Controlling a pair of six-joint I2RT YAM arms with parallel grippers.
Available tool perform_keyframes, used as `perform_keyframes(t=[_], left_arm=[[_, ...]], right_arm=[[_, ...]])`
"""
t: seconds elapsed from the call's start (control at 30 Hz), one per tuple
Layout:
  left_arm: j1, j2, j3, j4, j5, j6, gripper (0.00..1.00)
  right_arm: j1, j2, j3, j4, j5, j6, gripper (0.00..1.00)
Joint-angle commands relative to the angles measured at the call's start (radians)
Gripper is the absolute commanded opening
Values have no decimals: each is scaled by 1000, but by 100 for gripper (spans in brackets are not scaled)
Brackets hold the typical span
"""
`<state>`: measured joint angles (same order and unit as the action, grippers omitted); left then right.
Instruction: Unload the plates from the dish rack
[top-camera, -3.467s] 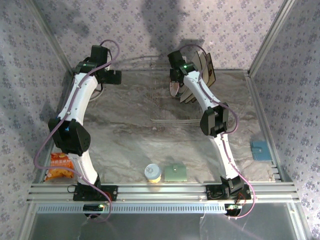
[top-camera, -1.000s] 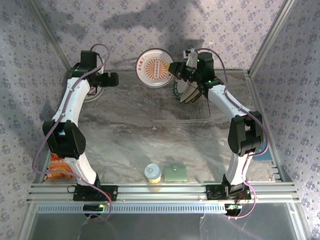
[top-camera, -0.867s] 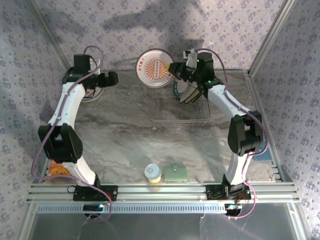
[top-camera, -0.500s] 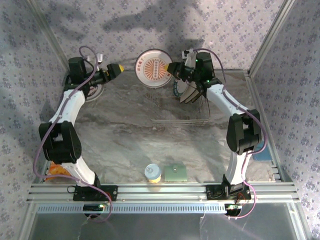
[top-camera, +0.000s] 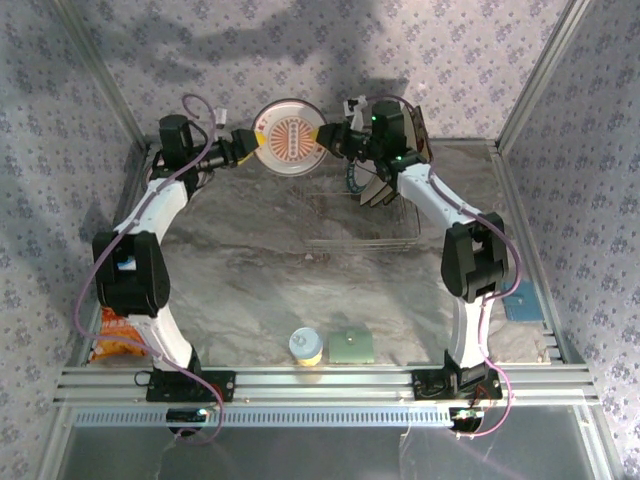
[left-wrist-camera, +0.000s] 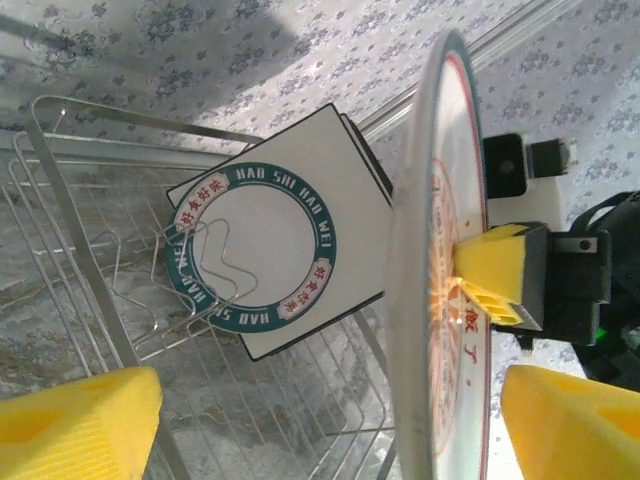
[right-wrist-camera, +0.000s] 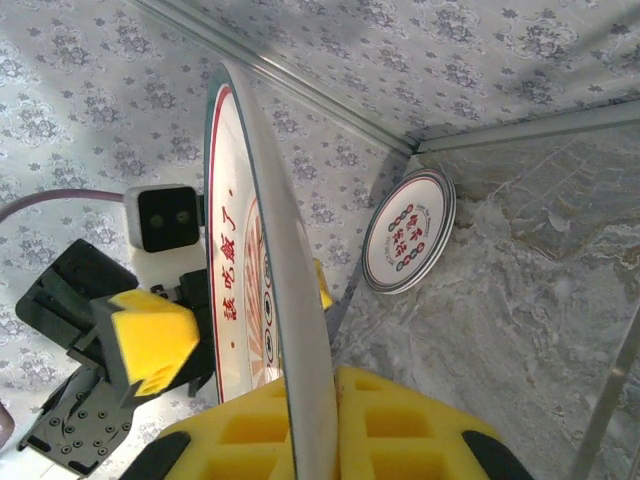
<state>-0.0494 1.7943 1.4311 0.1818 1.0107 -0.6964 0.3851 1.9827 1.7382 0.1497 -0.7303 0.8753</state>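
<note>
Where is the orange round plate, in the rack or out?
Out. The right claw holds the plate up on edge, off the dish rack.

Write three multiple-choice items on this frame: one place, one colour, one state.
1. Where is the round plate? A in the dish rack; B in the air between the arms; C flat beside the jar.
2. What colour is the square pad at the near edge? A green; B red; C black.
3. How do the jaws of the right gripper stand? A wide open; B shut on nothing; C shut on the round plate.
B, top view shows it raised between both arms; A, it looks green; C, right wrist view shows its rim pinched.
</note>
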Motion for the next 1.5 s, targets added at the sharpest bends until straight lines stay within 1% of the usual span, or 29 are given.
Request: perform_keyframes(t=[0.0,0.1,0.23,0.27,0.33,0.43,0.47,0.5,0.63,0.67,0.7,0.73,0.8,0.87,0.9,0.97,1.13,1.2,1.23,1.27,1.33,1.4,1.47], left_arm=[[-5,11,41,36,27,-12,75],[-6,14,46,40,29,-25,58],[-7,18,59,32,29,-30,36],[-6,19,62,29,29,-33,31],[-7,22,65,31,30,-40,25],[-8,26,69,28,30,-47,10],[-9,27,73,24,30,-47,4],[-7,29,75,18,30,-47,0],[-8,25,80,7,28,-43,0],[-7,24,80,3,25,-41,0],[-6,22,81,-2,21,-38,0],[-7,21,81,-7,18,-35,0],[-4,19,81,-8,11,-35,0],[1,16,80,-8,5,-39,0],[6,14,81,-7,1,-42,0],[17,11,82,-2,0,-48,0],[51,-2,82,0,-10,-58,0],[67,-10,79,-4,-19,-58,0],[75,-16,77,-7,-28,-56,0],[86,-23,71,-8,-36,-55,0],[115,-44,50,-12,-64,-51,0],[150,-63,26,-19,-100,-49,0],[183,-79,12,-37,-132,-43,0]], right_arm=[[15,20,65,16,-18,13,0],[24,35,87,4,-18,12,0],[35,60,118,-14,-20,9,0],[39,65,128,-20,-20,9,0],[44,76,146,-31,-21,7,0],[55,90,173,-47,-20,1,0],[56,95,183,-55,-19,-1,0],[58,100,190,-63,-18,-5,0],[63,108,213,-95,-11,-18,0],[62,110,219,-104,-9,-24,6],[62,111,225,-119,-8,-30,20],[62,111,231,-133,-5,-40,31],[59,108,249,-175,1,-68,60],[55,105,271,-233,14,-100,80],[52,102,284,-271,24,-119,88],[45,99,319,-358,49,-168,99],[14,107,502,-706,178,-341,99],[-2,117,591,-865,268,-415,99],[-7,117,624,-917,317,-447,99],[-14,116,661,-982,381,-479,99],[-15,99,699,-1078,551,-529,99],[-18,63,695,-1150,712,-586,100],[-33,27,679,-1190,822,-625,100]])
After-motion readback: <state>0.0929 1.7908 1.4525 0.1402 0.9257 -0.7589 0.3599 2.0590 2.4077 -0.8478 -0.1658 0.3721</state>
